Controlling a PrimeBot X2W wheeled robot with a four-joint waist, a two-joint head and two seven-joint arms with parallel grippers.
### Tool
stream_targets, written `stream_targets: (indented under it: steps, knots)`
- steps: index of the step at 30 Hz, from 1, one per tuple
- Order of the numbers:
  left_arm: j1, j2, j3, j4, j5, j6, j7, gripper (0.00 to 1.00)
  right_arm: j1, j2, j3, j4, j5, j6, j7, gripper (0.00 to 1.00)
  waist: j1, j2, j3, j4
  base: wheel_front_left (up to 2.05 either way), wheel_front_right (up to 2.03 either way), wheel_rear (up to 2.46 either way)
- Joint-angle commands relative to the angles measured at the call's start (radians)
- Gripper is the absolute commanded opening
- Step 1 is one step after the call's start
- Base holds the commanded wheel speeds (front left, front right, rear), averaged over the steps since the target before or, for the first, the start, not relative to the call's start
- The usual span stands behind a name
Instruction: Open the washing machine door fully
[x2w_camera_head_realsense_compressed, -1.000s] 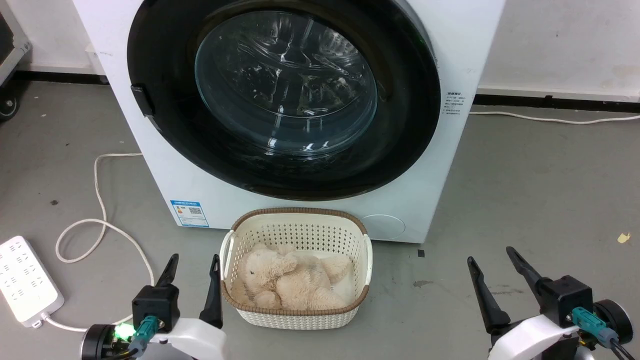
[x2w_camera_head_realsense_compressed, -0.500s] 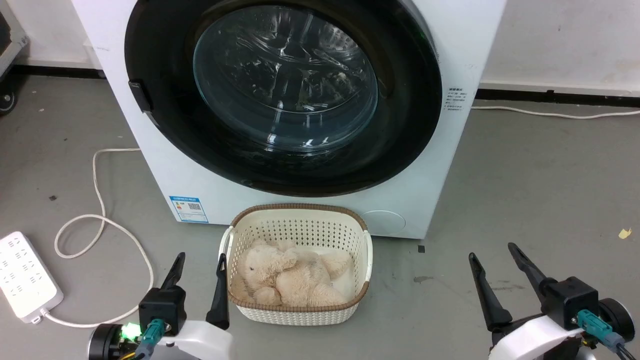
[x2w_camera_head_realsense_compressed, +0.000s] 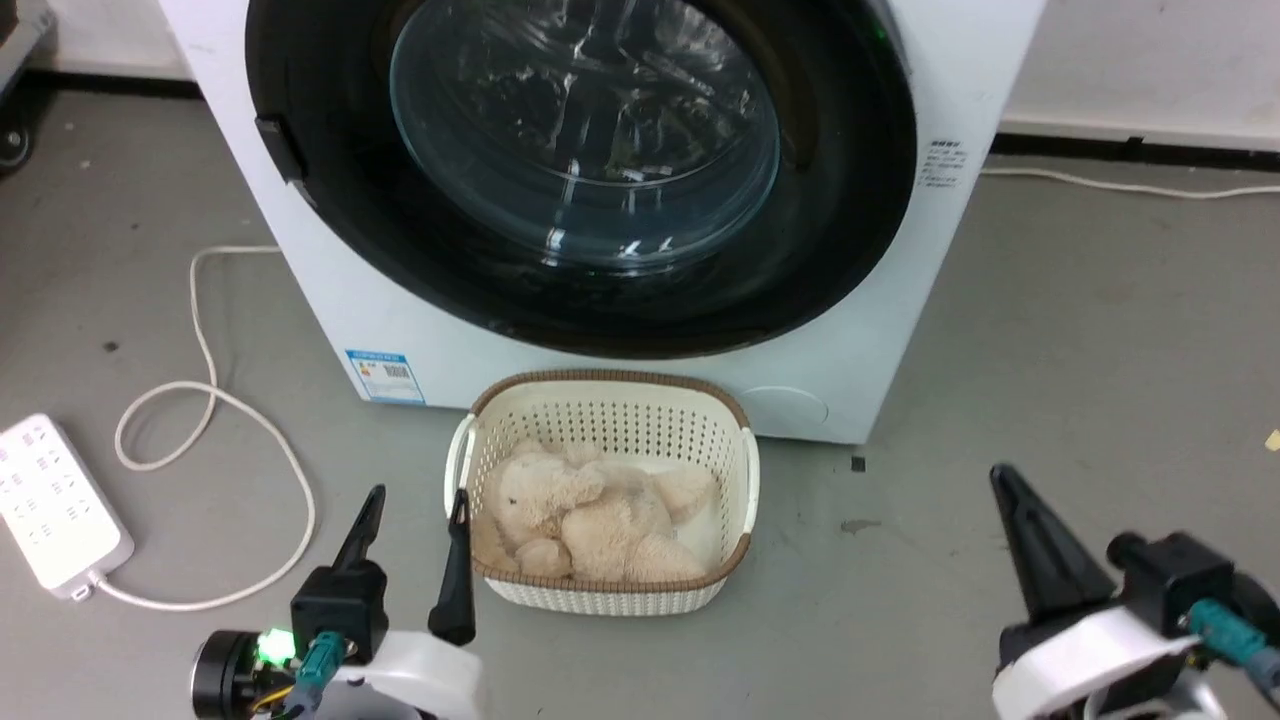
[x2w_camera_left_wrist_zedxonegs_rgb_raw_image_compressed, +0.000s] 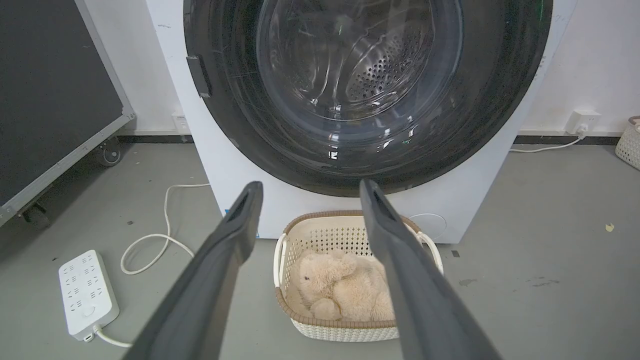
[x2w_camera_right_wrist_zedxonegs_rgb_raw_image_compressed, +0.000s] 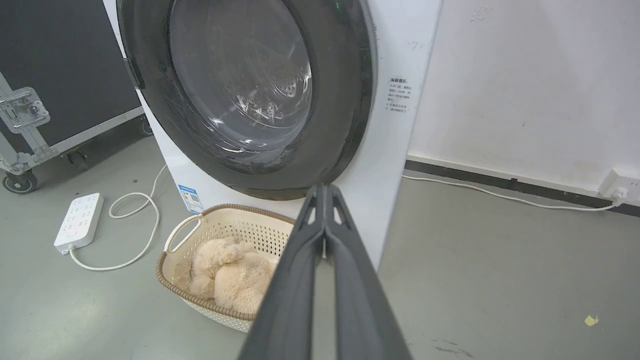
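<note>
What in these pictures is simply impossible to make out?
- Door top: cut off by every view's upper edge.
- Drum contents: left wrist view, glare on the door glass.
- Blue label text: head view, too small.
- Toy underside: head view, hidden by the basket wall.
- Basket's right end: right wrist view, behind the shut right gripper.

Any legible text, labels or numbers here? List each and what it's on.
No text is legible.
Blue label sticker, lower front of the washing machine: print too small to read.
Small dark print block, right front of the machine: blurred, unreadable.
Power strip: no readable marking.
</note>
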Motion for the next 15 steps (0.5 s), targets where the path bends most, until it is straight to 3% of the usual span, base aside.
stream_targets:
  steps: [1, 15]
  knots:
    - [-0.018, 0.001, -0.004, -0.005, -0.007, 0.006, -0.012, 1.00, -0.023, -0.011, -0.002, -0.011, 0.010, -0.001, -0.005, 0.00, 0.0000, -0.0001, 0.009, 0.004, 0.00, 0.00, 0.00]
    - [-0.066, 0.001, -0.036, -0.024, -0.017, 0.033, -0.041, 1.00, -0.231, -0.066, -0.068, -0.018, 0.212, -0.001, 0.094, 0.00, 0.0000, -0.0001, 0.099, 0.032, 0.00, 0.00, 0.00]
